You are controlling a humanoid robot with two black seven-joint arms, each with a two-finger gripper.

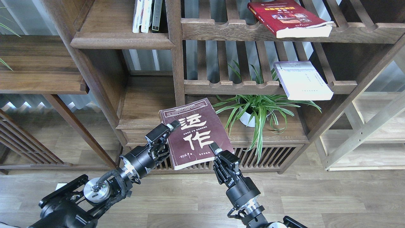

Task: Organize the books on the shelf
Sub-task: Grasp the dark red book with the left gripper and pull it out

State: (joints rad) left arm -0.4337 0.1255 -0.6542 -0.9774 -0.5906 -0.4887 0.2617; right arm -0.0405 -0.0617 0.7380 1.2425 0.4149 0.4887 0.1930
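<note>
The maroon book [194, 133] hung tilted in front of the potted spider plant [256, 110], left gripper [169, 128] clamped on its spine edge, right gripper [215, 150] clamped on its lower corner.

You face a dark walnut bookcase [177, 63] standing on a wood-plank floor [190, 202]. On its solid upper-left shelf [121, 39], with a rounded front edge, thin white and dark-spined books [147, 15] stand upright against the right post. The upper slatted rack [284, 31] carries a thick red book [288, 17] lying flat, its corner past the scalloped rail. The slatted rack below [234, 86] bears a pale white book [302, 80], likewise overhanging. On the low board [284, 134] sits a potted spider plant [256, 110]. The low left board [142, 107] beside it is solid wood.
</note>
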